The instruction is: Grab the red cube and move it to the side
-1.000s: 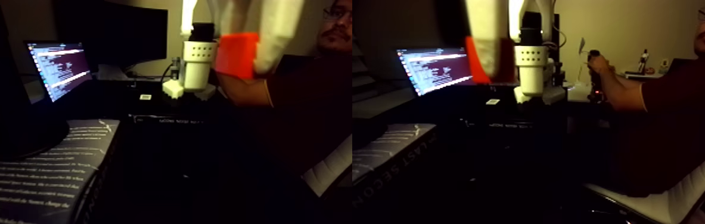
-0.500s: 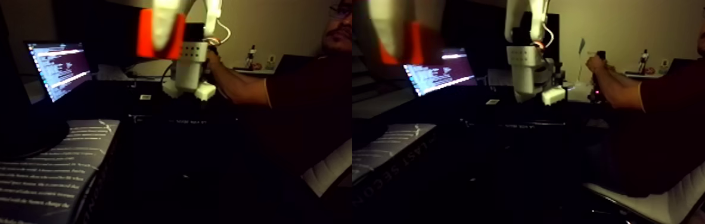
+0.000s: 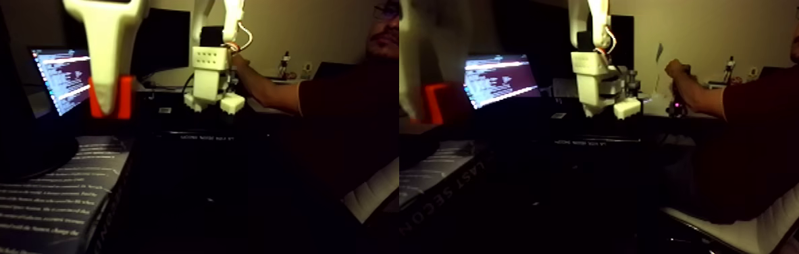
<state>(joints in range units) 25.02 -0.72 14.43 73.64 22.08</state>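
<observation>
The red cube is hanging above the dark worktop, just in front of the lit laptop screen in the fixed view's left half. The white gripper is pinching it, jaws closed on its sides. A seated person is gripping a handle at the right.

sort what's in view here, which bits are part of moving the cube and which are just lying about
Part of the job:
- red cube, clamped between the fingers
- gripper

Just lying about:
- laptop, screen lit
- book with printed text
- person's arm
- white chair
</observation>
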